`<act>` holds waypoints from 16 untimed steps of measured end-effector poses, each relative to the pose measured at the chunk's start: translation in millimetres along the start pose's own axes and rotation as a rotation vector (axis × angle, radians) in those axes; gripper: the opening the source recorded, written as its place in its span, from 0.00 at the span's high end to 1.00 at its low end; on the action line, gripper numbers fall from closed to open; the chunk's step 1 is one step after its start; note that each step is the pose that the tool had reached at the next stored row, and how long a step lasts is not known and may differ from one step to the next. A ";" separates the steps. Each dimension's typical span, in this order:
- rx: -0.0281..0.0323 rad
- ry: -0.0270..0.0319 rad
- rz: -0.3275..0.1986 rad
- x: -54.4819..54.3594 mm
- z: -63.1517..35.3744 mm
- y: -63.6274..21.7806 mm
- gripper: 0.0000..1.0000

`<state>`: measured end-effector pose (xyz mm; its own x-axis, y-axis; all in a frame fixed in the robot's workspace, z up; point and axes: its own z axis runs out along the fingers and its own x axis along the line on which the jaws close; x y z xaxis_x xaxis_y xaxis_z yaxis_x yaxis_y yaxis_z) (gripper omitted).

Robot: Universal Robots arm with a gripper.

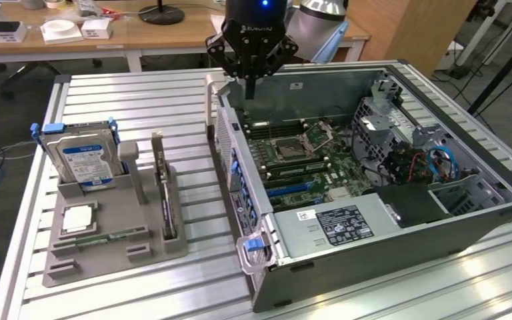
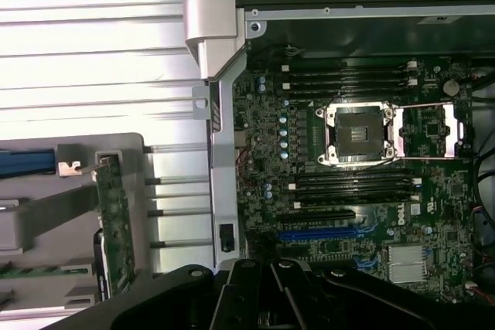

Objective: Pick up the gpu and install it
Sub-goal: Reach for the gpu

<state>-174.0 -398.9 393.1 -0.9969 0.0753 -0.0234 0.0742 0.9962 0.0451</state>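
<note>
Empty gripper (image 1: pixel 250 92) pressed together over case (image 1: pixel 399 267) rim; gpu (image 1: pixel 162 193) upright in holder (image 1: pixel 105 257) slot, top edge apparently exposed for grasping.

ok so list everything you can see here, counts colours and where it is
gpu: 1, green board, standing on edge in the holder
hard drive: 1, silver with blue label, upright in the holder
chip: 1, silver, flat in the holder
memory stick: 1, green, standing on edge in the holder
holder: 1, grey, on the table at the exterior view's left
computer case: 1, dark grey, open, beside the holder
motherboard: 1, green, inside the case
table: 1, silver slatted, under everything
tool: 1, black, shut, above the case's far edge
</note>
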 end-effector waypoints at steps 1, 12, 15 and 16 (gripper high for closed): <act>0.0001 0.0001 0.000 0.8 -0.1 0.0 0.89; 0.0000 0.0000 0.000 10.3 -0.2 -0.8 0.89; 0.0000 0.0001 0.000 12.8 -0.3 -1.0 0.89; 0.0000 0.0001 0.000 13.6 -0.3 -1.0 0.89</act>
<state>-187.7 -398.9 393.0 -0.9969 0.0753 -0.0233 0.0742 0.9962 0.0451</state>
